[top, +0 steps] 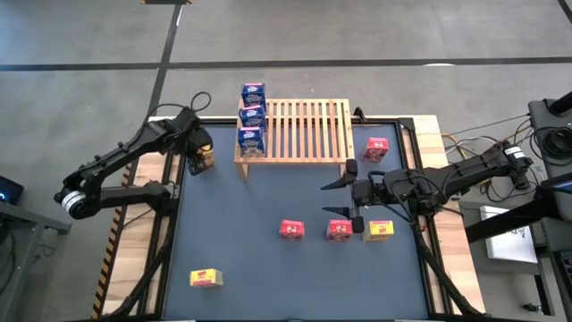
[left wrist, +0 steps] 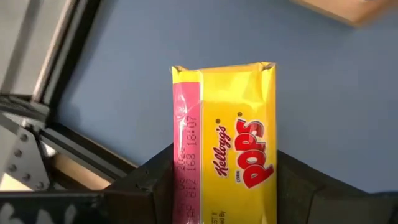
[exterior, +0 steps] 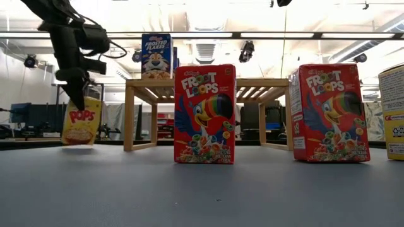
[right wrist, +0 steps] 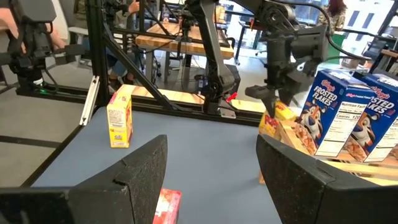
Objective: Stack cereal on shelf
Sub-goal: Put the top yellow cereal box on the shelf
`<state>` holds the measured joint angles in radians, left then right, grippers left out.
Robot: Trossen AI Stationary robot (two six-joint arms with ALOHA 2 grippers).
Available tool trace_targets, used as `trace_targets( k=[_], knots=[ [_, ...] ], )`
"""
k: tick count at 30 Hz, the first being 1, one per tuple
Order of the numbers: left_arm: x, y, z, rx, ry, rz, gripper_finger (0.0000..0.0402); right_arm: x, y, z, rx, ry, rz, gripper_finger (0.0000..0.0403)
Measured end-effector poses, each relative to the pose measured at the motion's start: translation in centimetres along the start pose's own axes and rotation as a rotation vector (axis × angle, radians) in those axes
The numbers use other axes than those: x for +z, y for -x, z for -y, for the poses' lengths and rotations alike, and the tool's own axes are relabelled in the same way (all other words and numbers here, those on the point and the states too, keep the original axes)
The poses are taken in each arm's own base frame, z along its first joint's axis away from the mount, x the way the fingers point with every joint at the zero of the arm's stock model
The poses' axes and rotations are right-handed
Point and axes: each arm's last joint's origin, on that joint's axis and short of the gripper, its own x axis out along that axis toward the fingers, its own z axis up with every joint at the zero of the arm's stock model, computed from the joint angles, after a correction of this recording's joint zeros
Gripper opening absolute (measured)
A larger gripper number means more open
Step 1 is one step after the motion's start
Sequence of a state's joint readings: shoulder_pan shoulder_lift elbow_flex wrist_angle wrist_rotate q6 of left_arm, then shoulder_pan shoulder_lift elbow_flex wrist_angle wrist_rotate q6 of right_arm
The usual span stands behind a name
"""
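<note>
Cereal boxes are small rectangular cartons in three colours: blue Frosted Flakes, red Froot Loops and yellow Corn Pops. Three blue boxes (top: 251, 118) stand in a row along the 9 o'clock end of the shelf (top: 308, 131), a light wooden slatted rack on short legs at the 12 o'clock side of the table (top: 241, 259); the rest of its slats carry nothing. One red box (top: 376, 148) stands on the table at the 3 o'clock side of the shelf. Two red boxes (top: 291, 230) (top: 338, 230) and a yellow box (top: 379, 231) stand in a line near the table's centre toward 4 o'clock, and another yellow box (top: 206, 279) sits near 7 o'clock. The left gripper (top: 198, 159) is at 9 o'clock of the shelf, fingers clamped on a third yellow box (left wrist: 227, 146). The low view shows that box (exterior: 81, 120) just clear of the table surface, which the high view does not reveal. The left wrist view shows its Pops lettering and a pink side panel with a printed date code between the dark fingers (left wrist: 149, 186). The right gripper (top: 340, 199) is above the row of red boxes, fingers apart and holding nothing. The right wrist view shows the blue boxes' nutrition panels, seen in no other view.
</note>
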<state>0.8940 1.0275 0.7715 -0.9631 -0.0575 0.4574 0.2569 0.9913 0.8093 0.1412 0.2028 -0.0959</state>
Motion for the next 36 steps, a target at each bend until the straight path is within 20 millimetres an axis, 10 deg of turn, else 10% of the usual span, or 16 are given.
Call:
trace_targets(
  k=[21, 36],
  knots=[
    [-1.5, 10.2, 4.6, -0.51, -0.032, 0.428, 0.0174, 0.8, -0.4, -0.6, 0.19, 0.054, 0.146, 0.0237],
    [-0.5, 13.1, 7.7, -0.655, -0.113, 0.674, 0.0174, -2.7, -8.0, -1.9, 0.018, -0.059, 0.106, 0.0237]
  ],
)
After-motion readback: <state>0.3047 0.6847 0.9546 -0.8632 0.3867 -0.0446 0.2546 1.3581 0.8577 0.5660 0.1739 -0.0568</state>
